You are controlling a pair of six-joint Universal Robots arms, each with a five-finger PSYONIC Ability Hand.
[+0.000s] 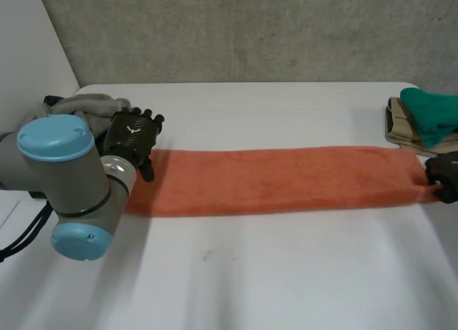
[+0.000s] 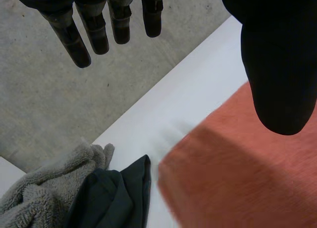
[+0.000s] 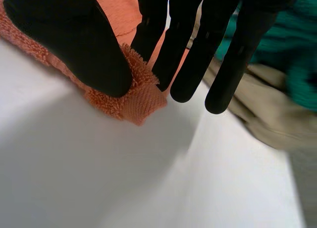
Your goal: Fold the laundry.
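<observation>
Found orange towel (image 1: 279, 180) spread as long flat strip across white table (image 1: 250, 273), one end at each hand. Noted left hand (image 1: 132, 137) over left end, fingers straight and spread, nothing held. Noted right hand (image 3: 84, 45) at right-end corner, thumb and fingers pinching it. Logged grey towel (image 2: 44, 188) and dark garment (image 2: 114, 198) beside left hand, and teal cloth (image 1: 433, 115) on beige cloth (image 1: 401, 129) near right hand.
</observation>
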